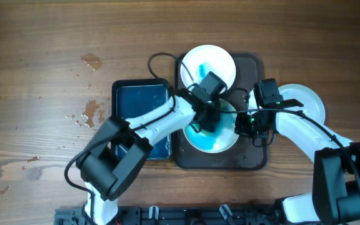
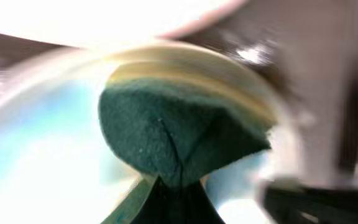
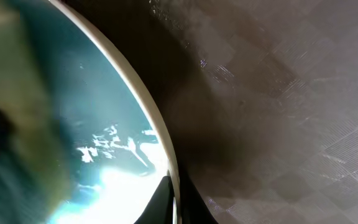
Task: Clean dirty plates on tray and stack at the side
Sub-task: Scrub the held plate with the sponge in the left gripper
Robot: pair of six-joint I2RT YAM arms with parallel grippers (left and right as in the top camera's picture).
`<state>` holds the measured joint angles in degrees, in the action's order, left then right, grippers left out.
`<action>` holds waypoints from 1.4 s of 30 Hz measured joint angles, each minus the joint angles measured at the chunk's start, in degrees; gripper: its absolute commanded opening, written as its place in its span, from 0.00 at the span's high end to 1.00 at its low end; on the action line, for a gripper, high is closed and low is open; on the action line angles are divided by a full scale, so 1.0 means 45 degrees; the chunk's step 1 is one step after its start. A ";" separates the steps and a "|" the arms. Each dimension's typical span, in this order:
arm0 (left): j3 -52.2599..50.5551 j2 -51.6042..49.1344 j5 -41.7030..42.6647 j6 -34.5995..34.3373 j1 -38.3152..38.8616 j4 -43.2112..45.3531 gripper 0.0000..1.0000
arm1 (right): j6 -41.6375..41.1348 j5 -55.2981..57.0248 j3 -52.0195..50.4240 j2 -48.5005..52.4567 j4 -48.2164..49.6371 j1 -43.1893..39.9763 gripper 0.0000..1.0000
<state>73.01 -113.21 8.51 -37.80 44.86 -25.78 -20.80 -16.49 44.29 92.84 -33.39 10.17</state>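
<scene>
A white plate [image 1: 220, 139] smeared with blue lies at the front of the dark tray [image 1: 252, 159]. My left gripper [image 1: 206, 117] is shut on a green and yellow sponge [image 2: 179, 134] and presses it onto that plate. My right gripper [image 1: 245, 124] is shut on the plate's right rim [image 3: 160, 146], one finger on each side of the edge. A second blue-smeared plate [image 1: 210, 62] lies at the back of the tray. A clean white plate [image 1: 308, 100] sits on the table to the right of the tray, partly under my right arm.
A dark rectangular basin of blue water [image 1: 139, 106] stands left of the tray. Water drops [image 1: 92, 112] spot the wooden table farther left. A black cable [image 1: 158, 59] loops behind the left arm.
</scene>
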 measured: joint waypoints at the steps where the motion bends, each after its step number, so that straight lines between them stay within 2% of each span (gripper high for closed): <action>1: -0.0029 -0.0083 0.0447 0.0005 0.0267 0.0471 0.96 | 0.0000 0.0000 0.0000 0.0000 -0.0010 0.0000 0.95; 5: -0.0029 -0.0374 0.1438 0.0005 0.1005 0.1049 0.96 | -0.0049 0.0005 0.0000 -0.0005 -0.0053 0.0000 0.96; 10: 0.0248 -0.0389 0.1477 0.0146 0.0646 -0.0529 0.96 | -0.0044 0.0010 0.0000 -0.0015 -0.0063 0.0000 0.96; 13: 0.0340 -0.0160 0.0559 0.0155 0.0112 -0.2181 0.96 | -0.0044 0.0015 0.0000 -0.0015 -0.0068 0.0000 0.96; 16: 0.0287 0.0277 -0.1282 0.0189 -0.0393 -0.3541 0.96 | -0.0044 0.0015 0.0005 -0.0015 -0.0068 0.0000 0.96; 18: 0.0262 0.0364 -0.2618 0.0199 -0.0733 -0.3944 0.96 | -0.0044 0.0015 0.0005 -0.0015 -0.0068 0.0000 0.96; 21: 0.0243 0.0379 -0.2662 0.0233 -0.0724 -0.3823 0.96 | -0.0044 0.0015 0.0005 -0.0015 -0.0068 0.0000 0.96; 23: 0.0107 0.0374 -0.1987 0.0238 -0.0763 -0.3011 0.96 | -0.0053 0.0015 0.0005 -0.0015 -0.0097 0.0000 0.96; 27: -0.0034 -0.0214 0.1224 0.0233 -0.0787 0.0073 0.96 | -0.0141 0.0049 0.0015 -0.0019 -0.0151 -0.0029 0.96; 31: -0.0019 -0.0680 0.2647 0.0185 -0.0291 0.1268 0.96 | -0.0141 0.0097 0.0010 -0.0039 -0.0189 -0.0049 0.96; 38: -0.0010 -0.0821 0.4444 0.0423 0.0151 0.0962 0.96 | -0.0189 0.0097 0.0010 -0.0039 -0.0189 -0.0049 0.96; 42: 0.0301 -0.0573 0.3677 0.0578 -0.0457 -0.1729 0.96 | -0.0185 0.0092 0.0010 -0.0039 -0.0189 -0.0044 0.96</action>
<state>74.37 -115.79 25.06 -35.20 42.81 -33.56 -21.63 -16.08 44.34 92.66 -34.24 9.98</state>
